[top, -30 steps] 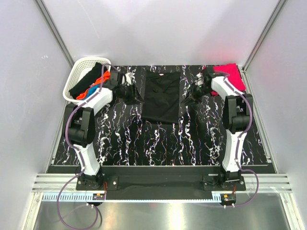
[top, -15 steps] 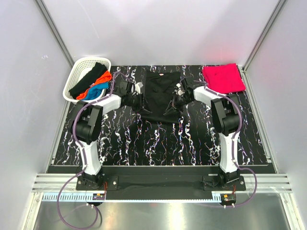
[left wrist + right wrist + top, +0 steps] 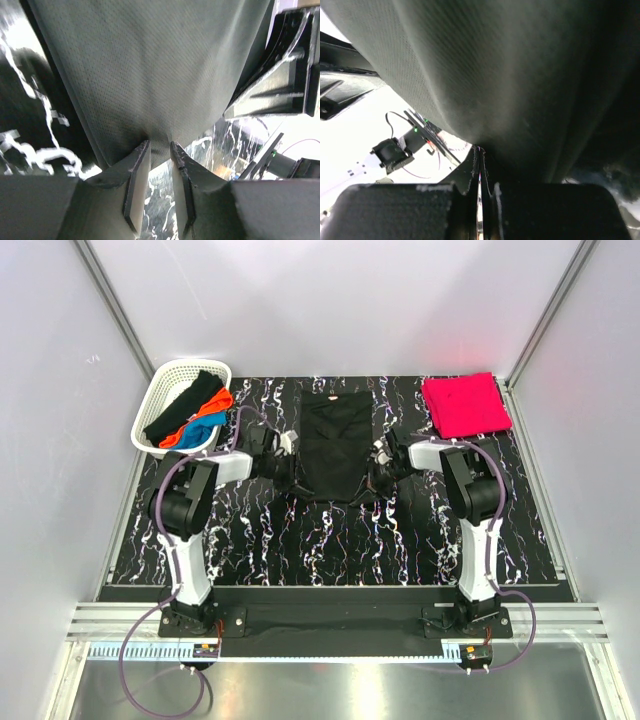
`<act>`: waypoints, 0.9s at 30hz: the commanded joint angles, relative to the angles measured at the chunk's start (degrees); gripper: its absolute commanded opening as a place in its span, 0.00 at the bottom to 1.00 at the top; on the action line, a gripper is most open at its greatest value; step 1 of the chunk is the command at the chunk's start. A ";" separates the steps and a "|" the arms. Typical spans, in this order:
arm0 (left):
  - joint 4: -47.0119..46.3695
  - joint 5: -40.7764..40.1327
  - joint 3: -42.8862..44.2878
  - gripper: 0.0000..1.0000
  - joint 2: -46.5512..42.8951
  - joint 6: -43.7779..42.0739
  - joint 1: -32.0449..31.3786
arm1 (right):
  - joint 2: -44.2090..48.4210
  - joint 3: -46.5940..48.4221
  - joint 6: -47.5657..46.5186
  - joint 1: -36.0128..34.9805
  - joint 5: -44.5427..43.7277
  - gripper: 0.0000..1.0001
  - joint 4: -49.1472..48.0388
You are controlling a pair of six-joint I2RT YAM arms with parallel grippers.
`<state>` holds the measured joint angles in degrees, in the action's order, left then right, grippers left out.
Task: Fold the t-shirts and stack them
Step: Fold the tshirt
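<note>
**Both Grips Set on Black Shirt's Lower Edges**

The left fingers (image 3: 137,170) pinch the large black cloth t-shirt (image 3: 335,440) at its left edge, near the hem. The right fingers (image 3: 470,175) are clamped on its right edge opposite, judged ready to carry the hem over for a fold. The shirt lies flat and narrowed on the black marbled worktop (image 3: 300,540). Beyond its right side rests a folded pinkish-red t-shirt (image 3: 465,405).

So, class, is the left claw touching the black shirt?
Touching. The left wrist view shows the left claw pinching the edge of the black shirt.
</note>
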<state>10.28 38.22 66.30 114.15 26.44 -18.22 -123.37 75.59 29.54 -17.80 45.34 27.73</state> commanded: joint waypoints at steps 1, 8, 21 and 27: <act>3.34 -5.34 -8.80 0.30 -2.34 -2.62 -2.16 | 2.95 -6.58 -1.50 0.31 -1.84 0.01 -1.35; -0.44 -6.31 -23.14 0.31 -14.11 0.02 -5.69 | 15.50 -23.79 -0.28 0.31 0.00 0.01 -5.66; 5.98 -4.91 -15.60 0.40 -26.35 1.77 -1.92 | 23.37 -19.81 5.79 0.23 4.49 0.15 -8.65; -7.02 0.01 -12.01 0.37 -16.01 7.75 2.57 | 8.78 -0.91 8.08 0.40 6.69 0.11 -9.27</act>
<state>10.52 34.94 50.83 92.73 30.83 -17.21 -109.47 67.16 35.88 -17.56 49.10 20.47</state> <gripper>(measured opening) 0.375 0.117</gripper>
